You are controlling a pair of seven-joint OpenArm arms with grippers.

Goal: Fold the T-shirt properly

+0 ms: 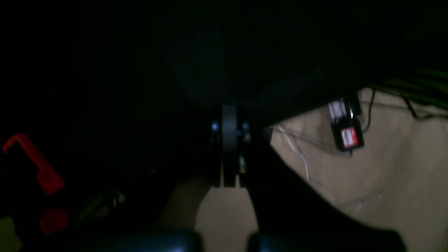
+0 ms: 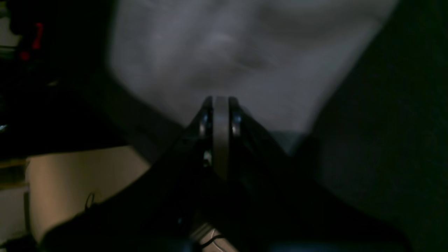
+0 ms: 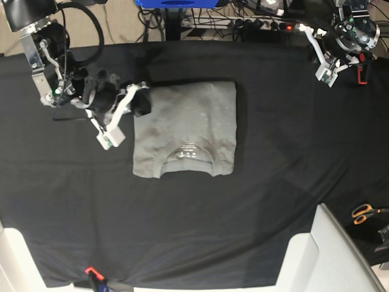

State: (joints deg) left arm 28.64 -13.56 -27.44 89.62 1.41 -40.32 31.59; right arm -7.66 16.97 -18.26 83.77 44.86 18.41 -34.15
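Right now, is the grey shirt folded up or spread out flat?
Folded. The light-grey cotton T-shirt lies as a compact rectangle on the black table cloth, no sleeves sticking out, collar label showing at its near edge.

Near the middle of the table cloth (image 3: 273,182), slightly left and toward the far side: the T-shirt (image 3: 185,125), folded into a compact block, collar and label toward the near edge. At the shirt's far left corner, touching its edge: the right gripper (image 3: 142,102), its arm stretching off to the far left. Well apart, at the far right corner beyond the cloth: the left gripper (image 3: 357,58), clear of the shirt. Off the cloth's near right edge: scissors (image 3: 364,213). Behind the far edge, centre to right: a power strip (image 3: 261,25) among cables.
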